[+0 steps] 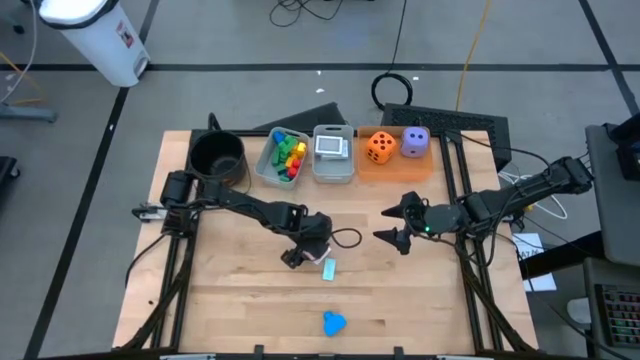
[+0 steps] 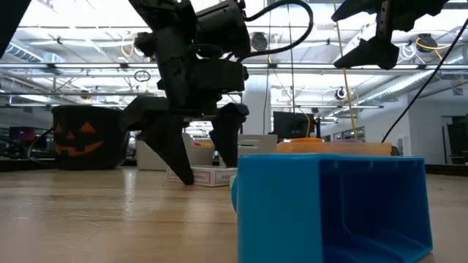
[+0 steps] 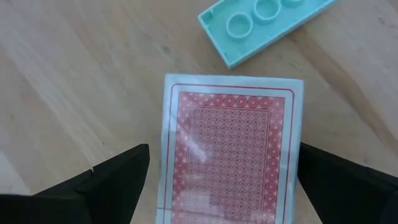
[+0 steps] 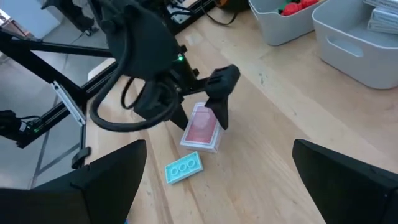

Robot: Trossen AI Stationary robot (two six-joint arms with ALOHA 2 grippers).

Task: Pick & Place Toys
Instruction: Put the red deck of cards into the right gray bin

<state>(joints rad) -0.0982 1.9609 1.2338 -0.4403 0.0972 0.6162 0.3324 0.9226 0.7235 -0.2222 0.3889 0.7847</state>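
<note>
Red-backed card deck (image 3: 231,152) lying flat on wooden surface (image 3: 74,93), left pincer (image 3: 224,186) straddling it, fingers spread wide, gripping nothing. Judging deck light, stiff, wrapper slippery; taking long edges looks best. Teal block (image 3: 264,25) sitting just beyond deck. Right pincer (image 1: 395,224) hovering farther off, gaping, empty.

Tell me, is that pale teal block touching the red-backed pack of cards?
Apart. The left wrist view shows bare wood between the teal block and the card pack.
</note>
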